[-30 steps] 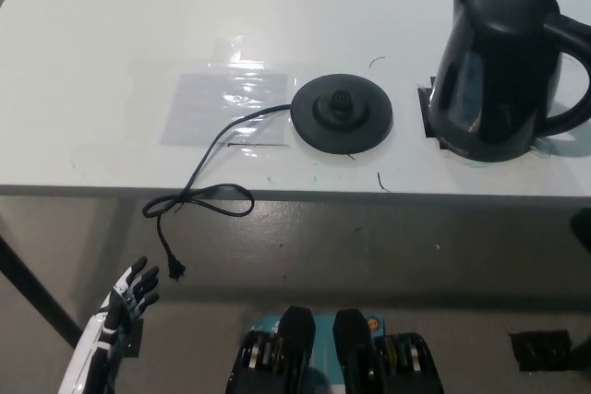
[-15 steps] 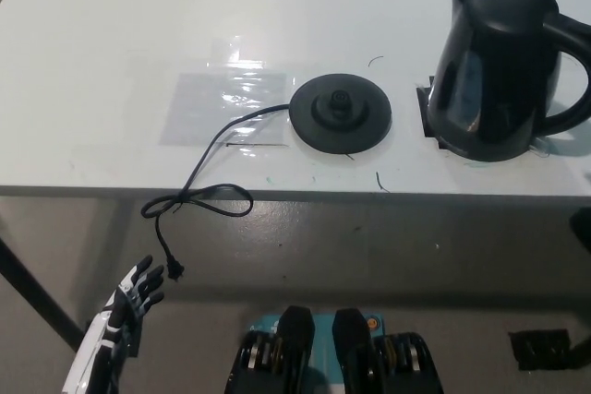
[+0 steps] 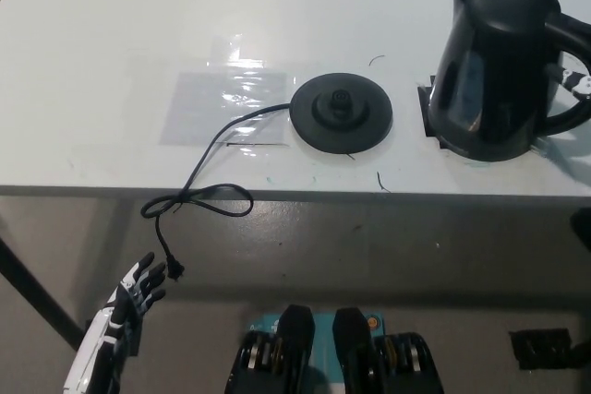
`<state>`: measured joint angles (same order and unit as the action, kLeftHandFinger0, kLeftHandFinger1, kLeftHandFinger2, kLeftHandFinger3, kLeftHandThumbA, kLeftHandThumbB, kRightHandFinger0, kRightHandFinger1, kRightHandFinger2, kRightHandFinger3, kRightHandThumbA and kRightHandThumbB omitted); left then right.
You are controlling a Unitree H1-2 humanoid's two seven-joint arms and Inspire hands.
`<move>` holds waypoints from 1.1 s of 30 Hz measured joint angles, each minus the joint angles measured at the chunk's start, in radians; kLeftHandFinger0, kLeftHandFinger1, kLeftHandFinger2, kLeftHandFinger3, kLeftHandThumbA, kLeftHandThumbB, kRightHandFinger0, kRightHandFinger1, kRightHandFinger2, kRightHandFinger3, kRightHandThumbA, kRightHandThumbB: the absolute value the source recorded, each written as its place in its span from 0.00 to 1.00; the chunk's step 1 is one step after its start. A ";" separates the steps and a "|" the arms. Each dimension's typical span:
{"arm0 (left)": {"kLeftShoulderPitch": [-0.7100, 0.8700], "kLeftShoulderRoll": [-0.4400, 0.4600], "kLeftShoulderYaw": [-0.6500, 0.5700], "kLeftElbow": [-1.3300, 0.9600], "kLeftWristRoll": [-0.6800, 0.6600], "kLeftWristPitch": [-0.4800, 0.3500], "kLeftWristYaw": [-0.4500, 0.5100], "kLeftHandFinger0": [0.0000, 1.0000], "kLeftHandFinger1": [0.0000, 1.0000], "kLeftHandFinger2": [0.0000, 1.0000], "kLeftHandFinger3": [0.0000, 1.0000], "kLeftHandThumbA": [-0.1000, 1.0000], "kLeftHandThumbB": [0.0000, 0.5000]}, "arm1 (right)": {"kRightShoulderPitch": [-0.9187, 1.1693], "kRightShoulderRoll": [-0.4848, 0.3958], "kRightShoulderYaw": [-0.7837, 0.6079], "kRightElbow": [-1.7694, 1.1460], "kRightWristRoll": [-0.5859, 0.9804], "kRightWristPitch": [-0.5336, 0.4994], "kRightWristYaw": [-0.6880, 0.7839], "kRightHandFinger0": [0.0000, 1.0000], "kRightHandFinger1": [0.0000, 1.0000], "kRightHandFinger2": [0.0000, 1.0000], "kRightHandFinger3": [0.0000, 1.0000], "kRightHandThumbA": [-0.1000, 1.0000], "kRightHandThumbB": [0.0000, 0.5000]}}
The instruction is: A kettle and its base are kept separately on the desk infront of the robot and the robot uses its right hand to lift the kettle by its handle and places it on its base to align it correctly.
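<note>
The black kettle (image 3: 499,66) stands upright at the right of the white desk (image 3: 111,43), spout to the left and handle (image 3: 574,53) toward the right edge of the picture. The round black base (image 3: 341,113) lies bare on the desk, a short way left of the kettle. A small part of my black right hand (image 3: 578,81) shows at the right edge, inside the handle's loop; whether it touches the handle is unclear. My white left hand (image 3: 132,294) rests at the lower left, below the desk, with its fingers apart.
The base's black cord (image 3: 199,177) runs left over the desk's front edge, and its plug (image 3: 174,269) hangs near my left hand. A clear taped patch (image 3: 222,106) lies left of the base. Black tape marks (image 3: 427,119) sit under the kettle.
A part of my right hand has come into view at the right edge, by the kettle's handle. My left hand has barely moved. Kettle and base have not moved.
</note>
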<state>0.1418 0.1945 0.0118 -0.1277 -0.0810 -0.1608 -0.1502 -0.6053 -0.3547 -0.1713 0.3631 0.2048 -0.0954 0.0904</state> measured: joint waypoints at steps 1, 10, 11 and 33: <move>-0.002 0.000 0.000 0.005 -0.004 0.000 -0.004 1.00 1.00 1.00 1.00 1.00 0.38 | -0.007 0.002 0.009 0.008 -0.012 0.000 -0.001 1.00 1.00 1.00 1.00 1.00 0.50; -0.005 0.000 0.000 0.008 -0.011 0.000 -0.014 1.00 1.00 1.00 1.00 1.00 0.39 | -0.042 0.004 0.038 0.119 -0.058 -0.008 -0.002 1.00 1.00 1.00 1.00 1.00 0.40; -0.006 0.000 0.000 0.008 -0.012 0.000 -0.014 1.00 1.00 1.00 1.00 1.00 0.39 | -0.044 0.004 0.039 0.131 -0.061 -0.008 -0.002 1.00 1.00 1.00 1.00 1.00 0.43; -0.013 0.000 0.001 0.009 -0.025 0.002 -0.018 1.00 1.00 1.00 1.00 1.00 0.37 | -0.059 0.018 -0.025 0.231 -0.085 -0.063 -0.067 0.00 0.10 0.38 0.40 0.08 0.35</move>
<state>0.1288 0.1946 0.0128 -0.1184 -0.1056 -0.1590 -0.1686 -0.6645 -0.3371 -0.1958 0.5941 0.1198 -0.1580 0.0238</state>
